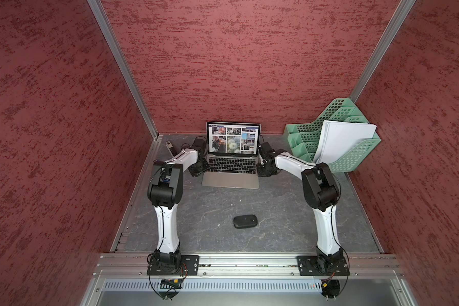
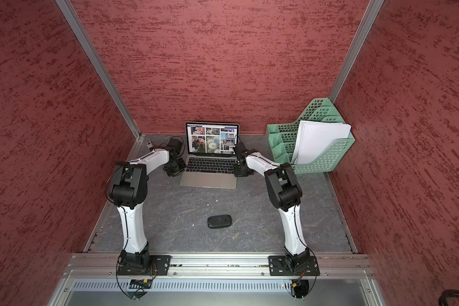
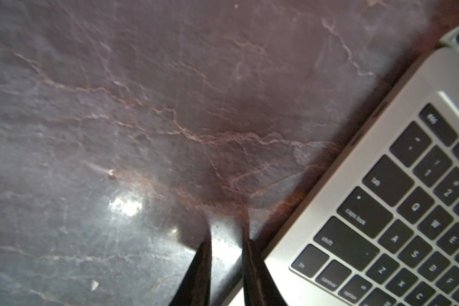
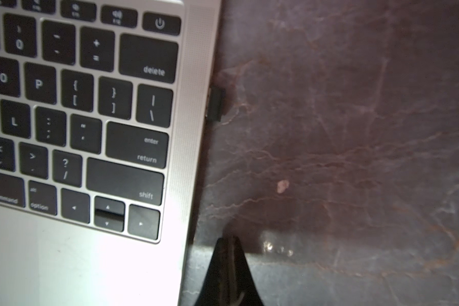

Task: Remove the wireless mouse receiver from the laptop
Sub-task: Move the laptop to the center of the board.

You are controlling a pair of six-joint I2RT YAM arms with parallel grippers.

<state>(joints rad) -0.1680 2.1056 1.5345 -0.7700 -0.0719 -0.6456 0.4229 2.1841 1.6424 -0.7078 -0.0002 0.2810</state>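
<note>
While both arms reach forward, the grey veined bench [image 1: 210, 206] lies under both pairs of jaws, with their tips low over it; whether they touch it cannot be told. Outward of the right jaws and well apart from them stands a green file rack [image 1: 355, 161], holding white sheets [image 1: 347, 140]. Between the two pairs of jaws sits the open laptop [image 1: 231, 169], its screen lit with a grid of photos. The left jaws stand slightly apart with nothing but bare bench showing between the fingertips [image 3: 203, 254], which sit just beside the laptop's left edge, near the shift key. The right jaws are pressed together, their fingertips [image 4: 228, 249] just off the laptop's right edge by the arrow keys, gripping nothing. Well behind both pairs of jaws, toward the arm bases, lies a black oval mouse [image 1: 245, 221]. Ahead of the right jaws' tips and apart from them, the receiver [image 4: 216, 104] sticks out of the laptop's right edge, level with the backslash key.
</note>
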